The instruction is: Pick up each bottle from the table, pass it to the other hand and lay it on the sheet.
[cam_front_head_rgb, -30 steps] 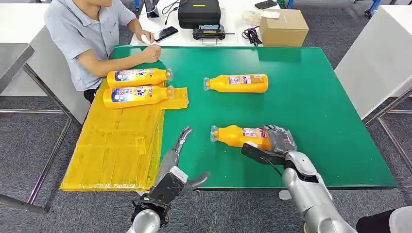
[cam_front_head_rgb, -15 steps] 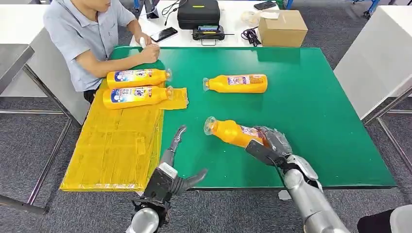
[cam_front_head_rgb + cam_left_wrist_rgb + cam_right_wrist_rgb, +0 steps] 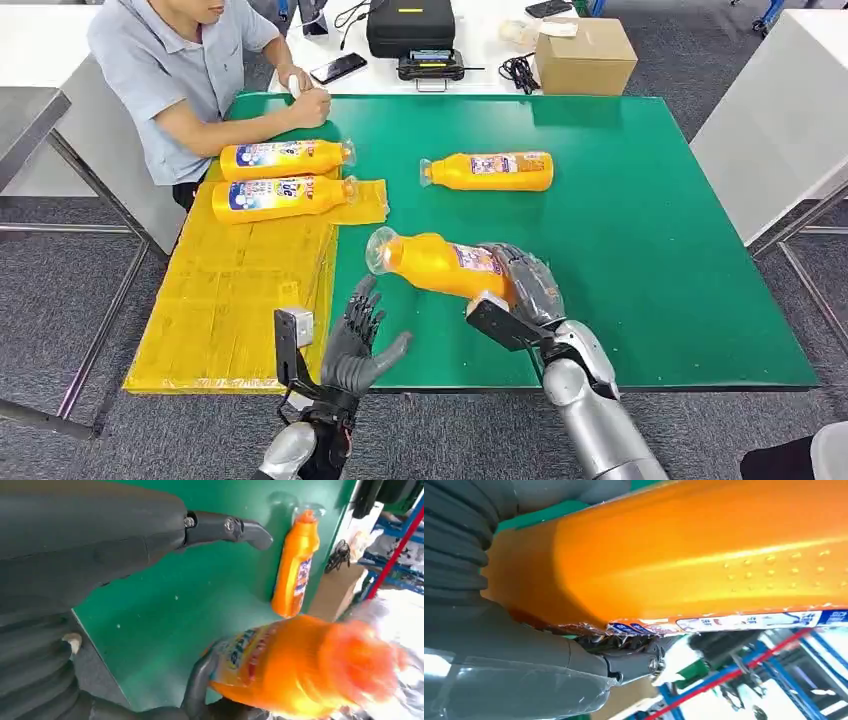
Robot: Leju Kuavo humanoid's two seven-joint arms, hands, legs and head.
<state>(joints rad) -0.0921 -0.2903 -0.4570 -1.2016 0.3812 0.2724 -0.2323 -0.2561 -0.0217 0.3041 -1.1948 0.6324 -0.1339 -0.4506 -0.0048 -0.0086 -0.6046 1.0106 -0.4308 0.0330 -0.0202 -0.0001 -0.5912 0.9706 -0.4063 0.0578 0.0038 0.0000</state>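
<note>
Right hand (image 3: 520, 285) grips the bottle (image 3: 435, 262) by its base — now lifted off the bench (image 3: 650, 220) near its front edge, cap swung toward the left hand (image 3: 362, 340), lowered, fingers spread, empty — handover next; sheet (image 3: 240, 300) awaits.

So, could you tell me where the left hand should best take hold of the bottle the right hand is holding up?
Probably around the bare shoulder just behind the cap. The right hand grips the bottle at its base end, cap pointing toward the open left hand, leaving that part free. Coming up from below on the robot's left looks easiest.
</note>
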